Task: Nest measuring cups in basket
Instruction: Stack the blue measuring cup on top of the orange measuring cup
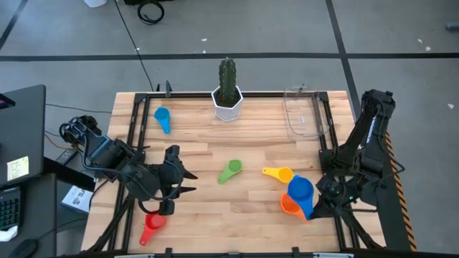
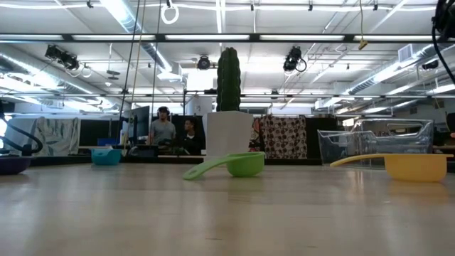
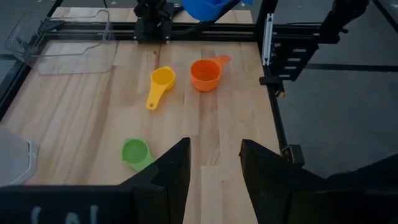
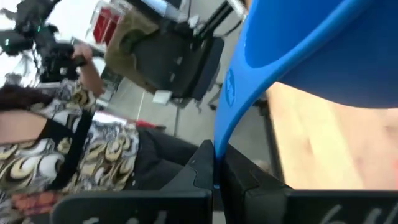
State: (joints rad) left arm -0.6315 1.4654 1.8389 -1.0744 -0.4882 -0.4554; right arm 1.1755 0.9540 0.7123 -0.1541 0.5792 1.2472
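My right gripper (image 1: 313,206) is near the table's right near corner, shut on the blue measuring cup (image 1: 300,190). That cup overlaps the orange cup (image 1: 288,206) in the high view. My left gripper (image 1: 188,180) hovers open over the table's left half, touching nothing. The yellow cup (image 1: 278,173) and green cup (image 1: 229,170) lie mid-table. The light blue cup (image 1: 163,117) sits far left and the red cup (image 1: 151,226) at the near left edge. The clear basket (image 1: 304,112) stands at the far right. A dark cup (image 2: 13,165) shows at the low view's left edge. My right gripper pinches the blue cup's flat handle near its free end (image 4: 216,163) between its two fingers. The handle runs straight out from the fingers, with the bowl (image 4: 311,43) beyond them. The left wrist view shows the cup (image 3: 208,7) held above the table, over the orange cup (image 3: 205,73).
A white faceted pot with a green cactus (image 1: 228,94) stands at the far edge's middle, left of the basket. Black frame rails (image 1: 324,129) run along the table's sides. Bare wood (image 1: 208,150) lies between the green cup and the pot. People sit in the room beyond (image 2: 163,128).
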